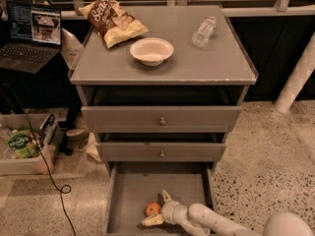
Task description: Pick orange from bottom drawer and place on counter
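Sitting on the bare floor of the bottom drawer (129, 193), near its front end, the orange (152, 210) lies right between the two pale fingers of the gripper (154, 208). The gripper is spread open around the fruit: one finger (166, 197) points up past the orange's far side and the other runs along its near side. Whether either one touches the skin cannot be told. The gripper is low inside the pulled-out drawer. Behind it, to its right, the white arm (209, 220) enters from the bottom right corner of the view.

Above the gripper, the two upper drawers (197, 118) are partly open, each with a small round knob (162, 121) at its middle. Higher up is the counter (206, 63), the cabinet's flat grey top. On it, directly above the gripper, stands a white bowl (151, 50). A chip bag (114, 21) lies up and to the gripper's left, and a clear plastic bottle (204, 31) lies on its side up and to the right.

Far to the gripper's upper left, an open laptop (30, 37) glows. On the floor level with the middle drawer, well to the left, is a pale box (24, 159) with a green packet (20, 144) inside. A dark cable (49, 178) trails over the speckled floor (261, 166) to the gripper's left.
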Tool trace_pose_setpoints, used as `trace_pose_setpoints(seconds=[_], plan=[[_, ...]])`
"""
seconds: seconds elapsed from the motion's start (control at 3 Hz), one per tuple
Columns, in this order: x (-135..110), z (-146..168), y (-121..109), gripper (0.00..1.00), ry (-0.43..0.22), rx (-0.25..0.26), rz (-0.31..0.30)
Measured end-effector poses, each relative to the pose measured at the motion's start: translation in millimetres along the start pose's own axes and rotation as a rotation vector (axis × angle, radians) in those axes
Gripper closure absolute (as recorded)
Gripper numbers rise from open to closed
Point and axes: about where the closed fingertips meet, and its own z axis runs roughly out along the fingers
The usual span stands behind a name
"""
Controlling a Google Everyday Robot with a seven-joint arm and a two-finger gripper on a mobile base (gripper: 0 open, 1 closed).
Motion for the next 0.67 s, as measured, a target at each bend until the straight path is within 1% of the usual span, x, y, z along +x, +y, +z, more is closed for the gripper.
trace_pose_setpoints(seconds=[0.33, 0.67], plan=[[12.7, 21.9, 1.4, 0.00, 0.073, 0.031, -0.027], [12.8, 22.2, 1.3, 0.00, 0.074, 0.032, -0.027]])
